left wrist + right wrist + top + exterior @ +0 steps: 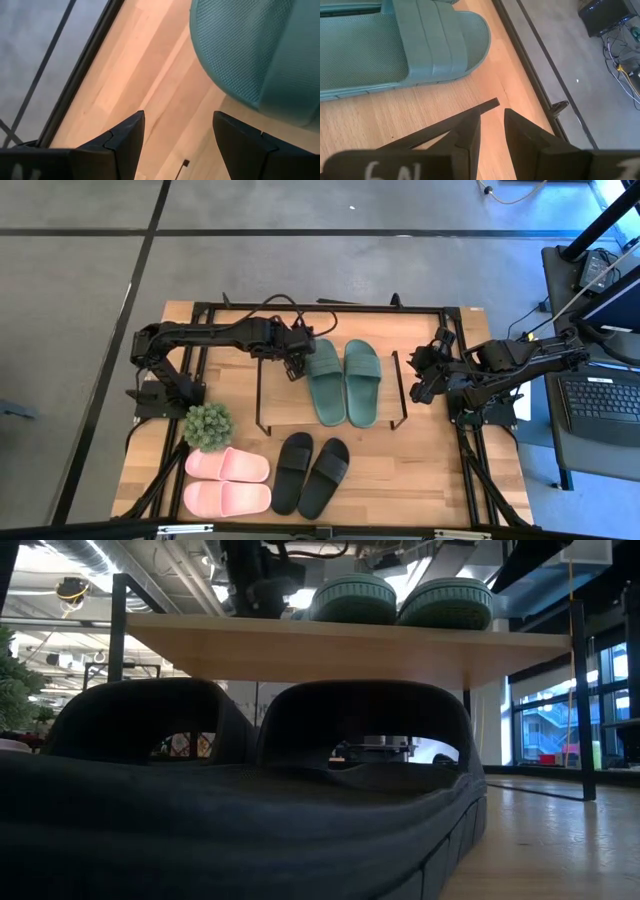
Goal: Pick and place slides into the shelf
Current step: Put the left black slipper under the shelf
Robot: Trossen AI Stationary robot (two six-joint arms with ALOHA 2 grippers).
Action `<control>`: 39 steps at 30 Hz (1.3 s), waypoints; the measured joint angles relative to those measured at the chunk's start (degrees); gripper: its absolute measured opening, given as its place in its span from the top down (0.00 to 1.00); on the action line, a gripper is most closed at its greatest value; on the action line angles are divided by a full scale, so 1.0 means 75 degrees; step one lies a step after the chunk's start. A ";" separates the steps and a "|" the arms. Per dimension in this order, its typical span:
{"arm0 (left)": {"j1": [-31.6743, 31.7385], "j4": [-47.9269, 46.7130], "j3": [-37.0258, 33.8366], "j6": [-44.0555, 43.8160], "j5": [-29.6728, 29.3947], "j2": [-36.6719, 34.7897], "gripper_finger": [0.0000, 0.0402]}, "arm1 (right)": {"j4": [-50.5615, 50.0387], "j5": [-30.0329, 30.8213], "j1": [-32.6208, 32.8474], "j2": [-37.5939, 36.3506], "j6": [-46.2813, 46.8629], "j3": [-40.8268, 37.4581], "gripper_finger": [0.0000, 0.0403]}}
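The dark green slides (343, 380) lie side by side, soles down, on the shelf's light top board (290, 408). In the low view they sit on the board (340, 645) as two green humps (400, 600). My left gripper (297, 362) hovers open just left of the left green slide's far end (260, 55), touching nothing (177, 142). My right gripper (420, 377) is beyond the shelf's right end, clear of the right green slide (405, 45), with only a narrow gap between its fingers (492, 120). The black slides (310, 473) and pink slides (227, 480) lie on the table near its front edge.
A small green potted plant (208, 425) stands on the table left of the shelf, just behind the pink slides. The black slides (250, 790) fill the front of the low view. The shelf's thin black wire legs (405, 395) stand at both ends. A laptop (600, 405) sits off the table's right.
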 joint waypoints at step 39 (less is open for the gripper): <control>0.0362 0.1682 0.0006 0.1208 0.0139 0.0498 0.44 | 0.0003 0.0000 0.0000 0.0003 0.0009 0.0000 0.78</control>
